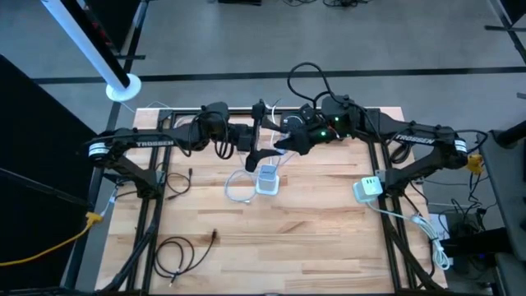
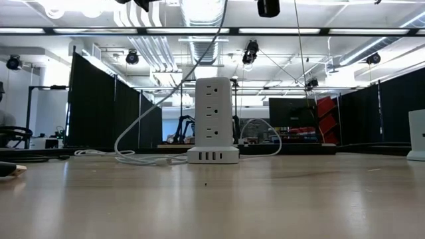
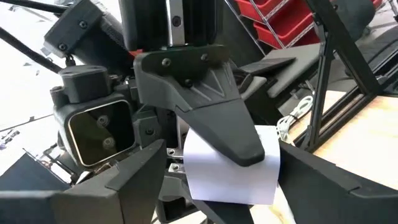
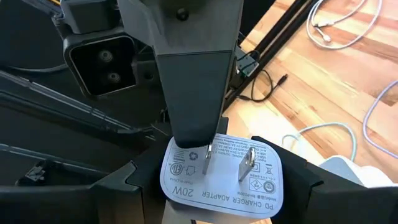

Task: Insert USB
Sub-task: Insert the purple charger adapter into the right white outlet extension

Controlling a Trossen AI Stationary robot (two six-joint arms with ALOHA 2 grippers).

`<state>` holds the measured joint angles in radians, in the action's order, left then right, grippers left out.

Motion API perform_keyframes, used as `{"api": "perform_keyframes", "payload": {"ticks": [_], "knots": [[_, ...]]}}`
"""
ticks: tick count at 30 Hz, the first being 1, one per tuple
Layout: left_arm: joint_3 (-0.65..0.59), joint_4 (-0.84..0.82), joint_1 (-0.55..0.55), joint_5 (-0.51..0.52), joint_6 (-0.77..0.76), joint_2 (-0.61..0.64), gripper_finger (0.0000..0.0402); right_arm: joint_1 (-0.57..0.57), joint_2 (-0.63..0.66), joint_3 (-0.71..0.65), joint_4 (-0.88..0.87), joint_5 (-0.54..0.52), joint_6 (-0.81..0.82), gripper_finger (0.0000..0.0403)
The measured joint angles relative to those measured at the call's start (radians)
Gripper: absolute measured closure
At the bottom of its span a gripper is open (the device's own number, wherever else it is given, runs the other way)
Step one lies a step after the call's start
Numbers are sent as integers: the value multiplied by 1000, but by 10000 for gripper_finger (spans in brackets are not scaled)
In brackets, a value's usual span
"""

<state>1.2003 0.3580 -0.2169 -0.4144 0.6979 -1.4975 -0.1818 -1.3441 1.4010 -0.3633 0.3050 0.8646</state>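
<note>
The right claw point(image 4: 217, 186) is gripping the white charger point(image 4: 217, 171) above the desk point(image 1: 329, 238); the left claw point(image 3: 211, 180) is standing wide around it; steady both before pushing the plug in.

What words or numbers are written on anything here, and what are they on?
"TROSSEN": white letters on the dark left arm, high view.
"20W": on the white two-pronged charger block, right wrist view.
"PD CHARGER ADAPTER": same charger face, printed upside down.
Fine print and round marks around the prongs: too small to read.
White outlet tower: no readable text.
</note>
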Motion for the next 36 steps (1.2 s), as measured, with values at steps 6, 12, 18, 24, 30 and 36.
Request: {"api": "perform_keyframes", "payload": {"ticks": [6, 12, 18, 24, 30, 36], "knots": [[0, -4, 5, 21, -1, 0, 181, -1, 0, 0, 2, 0, 4, 213], [0, -8, 7, 29, -4, 0, 203, -1, 0, 0, 0, 1, 8, 214], [0, -8, 8, 39, -18, 4, 203, -1, 0, 0, 0, -5, 7, 214], [0, -15, 8, 127, -20, 30, 203, 1, 21, 0, 16, -128, -14, 214], [0, -19, 6, 233, 32, 51, 204, 1, 32, 0, 52, -214, -44, 206], [0, -25, 0, 333, 63, 57, 204, 2, 34, 0, 78, -294, -78, 101]]}}
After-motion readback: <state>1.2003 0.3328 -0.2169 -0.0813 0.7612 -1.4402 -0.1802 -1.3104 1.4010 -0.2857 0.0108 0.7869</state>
